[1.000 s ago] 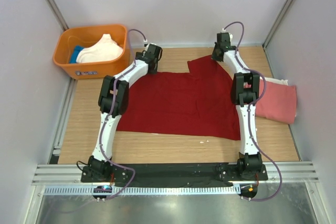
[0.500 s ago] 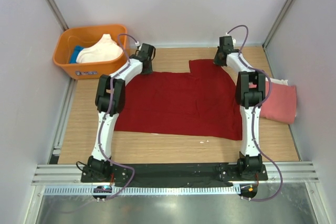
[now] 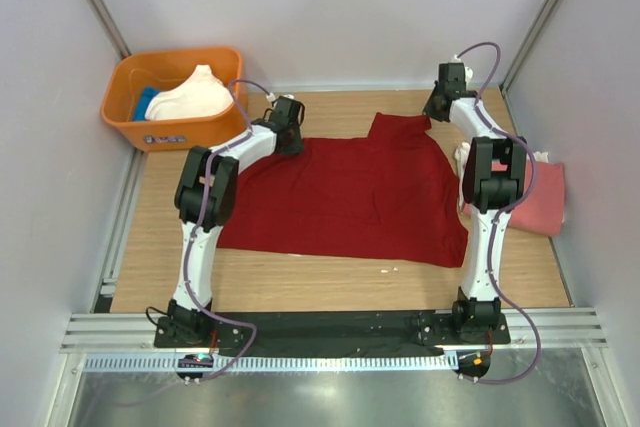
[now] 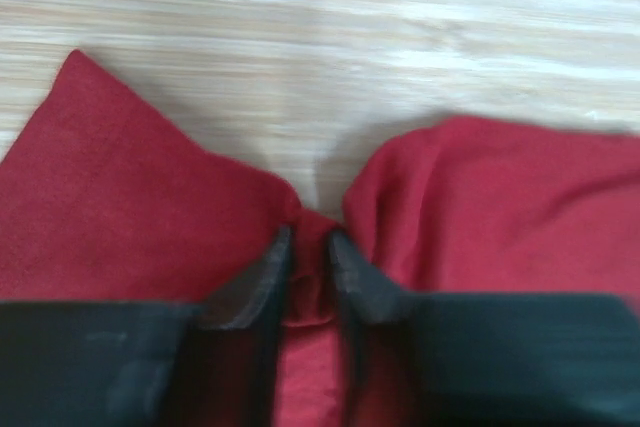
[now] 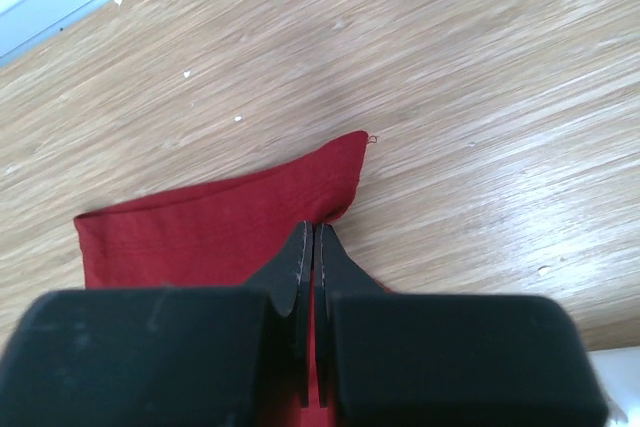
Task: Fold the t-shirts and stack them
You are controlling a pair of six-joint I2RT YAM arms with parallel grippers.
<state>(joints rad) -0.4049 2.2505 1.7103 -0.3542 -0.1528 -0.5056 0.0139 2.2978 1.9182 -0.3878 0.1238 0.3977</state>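
Note:
A dark red t-shirt (image 3: 350, 192) lies spread flat on the wooden table. My left gripper (image 3: 292, 142) is at its far left edge. In the left wrist view the left gripper (image 4: 308, 247) is slightly open around a bunched fold of the red cloth (image 4: 470, 197). My right gripper (image 3: 432, 115) is at the shirt's far right corner. The right wrist view shows the right gripper (image 5: 314, 232) shut, its tips pinching the edge of the sleeve (image 5: 220, 222). A folded salmon-pink t-shirt (image 3: 530, 197) lies to the right of the red one.
An orange tub (image 3: 175, 129) stands at the far left, holding a cream t-shirt (image 3: 195, 95) and a blue one (image 3: 148, 102). A bit of white cloth (image 3: 540, 157) shows at the pink shirt's far edge. Grey walls close in both sides and the back.
My left gripper has nearly shut on the shirt's far left edge. My right gripper has carried the sleeve to the right and farther back, drawing the shirt's far edge out.

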